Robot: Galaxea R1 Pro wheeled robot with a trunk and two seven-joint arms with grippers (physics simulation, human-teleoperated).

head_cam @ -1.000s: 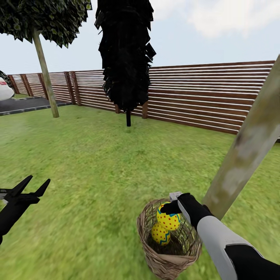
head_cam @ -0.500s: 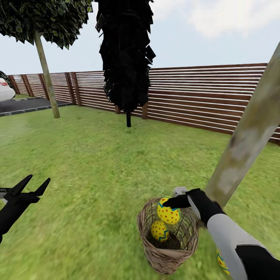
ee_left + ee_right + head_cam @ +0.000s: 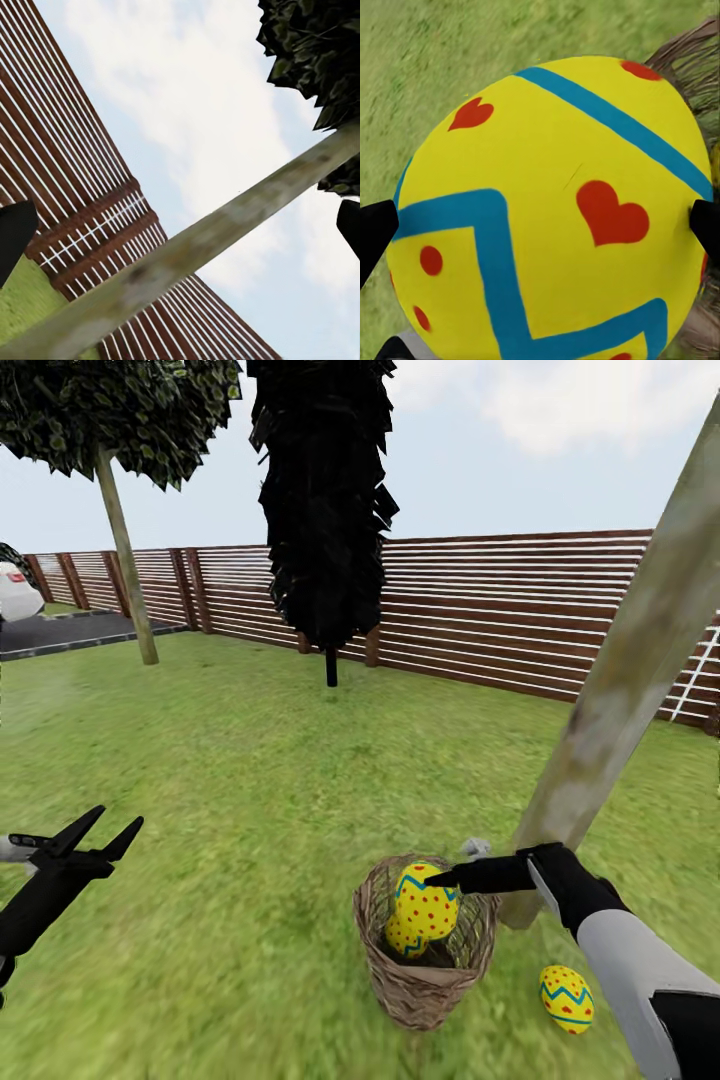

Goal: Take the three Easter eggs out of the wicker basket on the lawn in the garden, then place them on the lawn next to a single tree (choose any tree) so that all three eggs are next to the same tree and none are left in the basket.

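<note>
The wicker basket [image 3: 425, 970] stands on the lawn [image 3: 240, 800] at the foot of the pale tree trunk [image 3: 620, 690]. My right gripper [image 3: 455, 872] is shut on a yellow Easter egg [image 3: 427, 905] at the basket's mouth. The right wrist view shows that egg [image 3: 547, 217] close up between the fingertips [image 3: 375, 232]. A second egg [image 3: 396, 938] lies lower in the basket, mostly hidden behind the held one. A third egg [image 3: 566, 998] lies on the grass right of the basket, near the trunk. My left gripper [image 3: 95, 838] hangs open over the grass at the far left.
A brown slatted fence [image 3: 480, 610] closes the garden behind. A black column-shaped tree [image 3: 322, 510] stands before it, and a leafy tree [image 3: 125, 560] at the back left. The left wrist view looks up past a trunk [image 3: 187, 255] to fence and sky.
The head view has shifted only a little, and my right arm no longer covers the egg on the grass. My right arm has swung rightward while the held egg stays at the basket's mouth. The left arm has barely moved.
</note>
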